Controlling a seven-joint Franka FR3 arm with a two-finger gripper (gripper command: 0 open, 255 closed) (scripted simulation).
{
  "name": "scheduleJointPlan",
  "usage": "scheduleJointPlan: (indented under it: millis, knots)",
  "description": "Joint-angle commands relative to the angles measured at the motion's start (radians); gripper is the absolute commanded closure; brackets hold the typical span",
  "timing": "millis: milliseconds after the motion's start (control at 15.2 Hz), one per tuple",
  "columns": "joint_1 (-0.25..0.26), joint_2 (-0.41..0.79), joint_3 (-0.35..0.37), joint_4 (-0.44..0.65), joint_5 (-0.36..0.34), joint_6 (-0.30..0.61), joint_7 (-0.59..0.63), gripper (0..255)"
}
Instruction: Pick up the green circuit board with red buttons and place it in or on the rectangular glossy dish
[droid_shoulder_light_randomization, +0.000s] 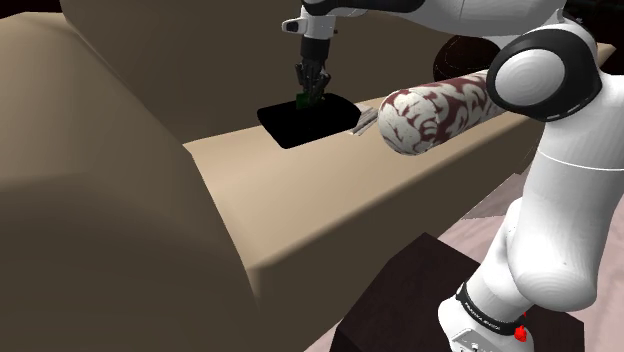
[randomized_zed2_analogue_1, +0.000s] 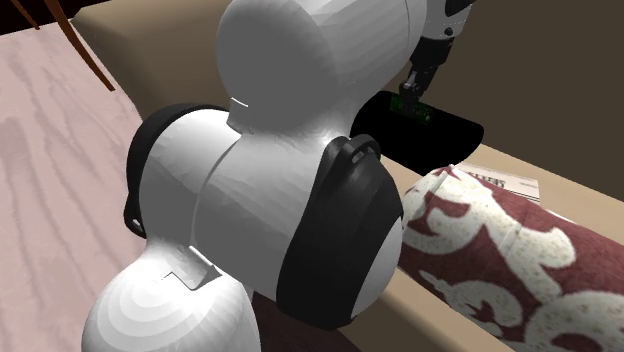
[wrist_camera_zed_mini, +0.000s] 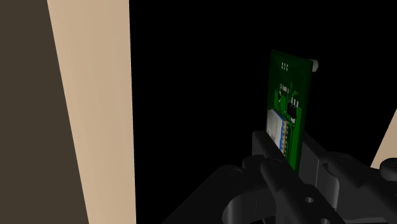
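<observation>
Subject: green circuit board (wrist_camera_zed_mini: 287, 95). Judging it thin, stiff and light. Faces slick and parts fragile, so pinching across the flat faces is looking safest. Gripper (wrist_camera_zed_mini: 289, 151) is clamping board across both faces near one end, with rest sticking out beyond fingers. Board is hanging just over black glossy dish (droid_shoulder_light_randomization: 290, 125), possibly touching; shoulder view too dim to tell. Wrist view is showing chips and clasp. Shoulder view is showing dish lying on tan surface (droid_shoulder_light_randomization: 330, 190), near maroon-patterned bolster (droid_shoulder_light_randomization: 440, 105).
</observation>
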Motion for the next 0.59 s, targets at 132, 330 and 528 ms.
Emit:
scheduleJointPlan:
  millis: [132, 330, 528]
  knots:
    - [0.000, 0.000, 0.000, 0.000, 0.000, 0.000, 0.000, 0]
    - [0.000, 0.000, 0.000, 0.000, 0.000, 0.000, 0.000, 0]
    - [-0.003, 0.010, -0.001, 0.048, 0.003, -0.038, -0.001, 0]
